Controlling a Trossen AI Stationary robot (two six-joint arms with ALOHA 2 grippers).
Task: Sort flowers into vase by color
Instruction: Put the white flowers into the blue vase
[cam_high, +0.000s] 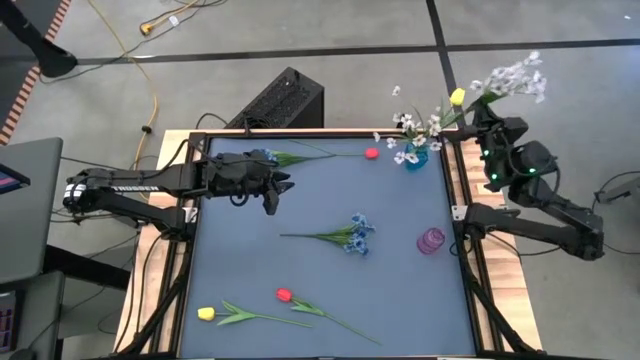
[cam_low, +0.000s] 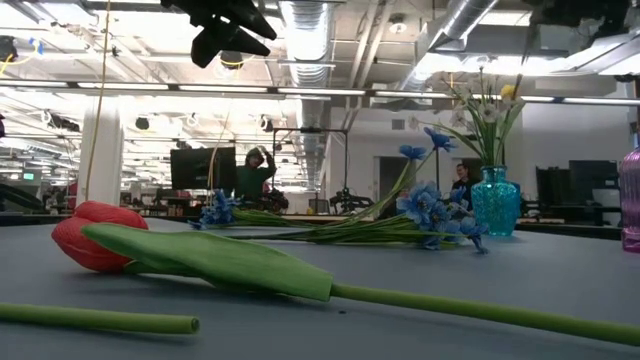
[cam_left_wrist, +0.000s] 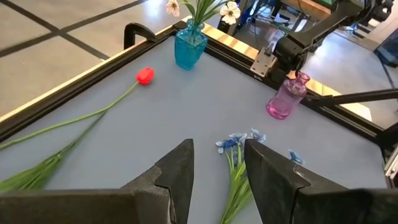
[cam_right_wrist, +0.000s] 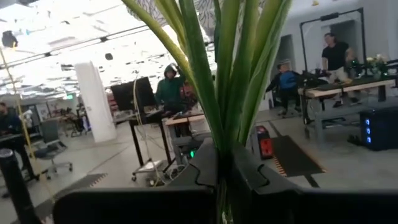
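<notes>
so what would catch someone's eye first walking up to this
Probably the right pincer, out past the table's far right corner, shut on a white flower spray held beside the blue vase, which has white blossoms in it. Then the loose stems on the grey table: a blue flower cluster mid-table near the empty purple vase, and a red tulip and yellow tulip at the near edge.
</notes>
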